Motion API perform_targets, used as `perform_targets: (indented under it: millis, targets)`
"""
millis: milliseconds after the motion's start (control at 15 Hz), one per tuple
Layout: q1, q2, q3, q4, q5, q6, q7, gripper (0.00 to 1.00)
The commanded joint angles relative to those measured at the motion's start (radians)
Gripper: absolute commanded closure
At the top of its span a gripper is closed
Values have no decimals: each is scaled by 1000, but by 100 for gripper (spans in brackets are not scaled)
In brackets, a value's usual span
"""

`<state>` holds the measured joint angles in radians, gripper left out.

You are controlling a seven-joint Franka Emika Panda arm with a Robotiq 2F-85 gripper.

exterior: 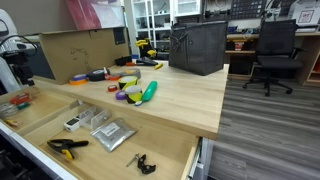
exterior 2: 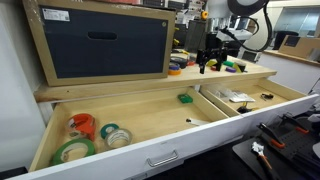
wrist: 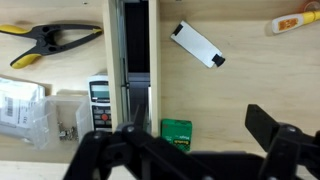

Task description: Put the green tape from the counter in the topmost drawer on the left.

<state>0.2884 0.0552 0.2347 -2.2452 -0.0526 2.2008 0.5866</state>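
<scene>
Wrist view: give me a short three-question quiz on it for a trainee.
1. True or false: the divider separates the black and yellow clamp from the small box.
2. The small box is: A) red B) green C) blue.
3. Fill in: the pincer is ___ and holds nothing.
Key: 1 true; 2 B; 3 open.
</scene>
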Motion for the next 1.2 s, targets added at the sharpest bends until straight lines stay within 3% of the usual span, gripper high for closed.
perform_targets:
  millis: [0, 733, 1133]
  targets:
    - [-35, -11, -19, -10, 12, 26, -84, 0]
    - [-110, -18, -73, 31, 28, 38, -406, 0]
    - [-131, -84, -84, 65, 69, 7, -491, 0]
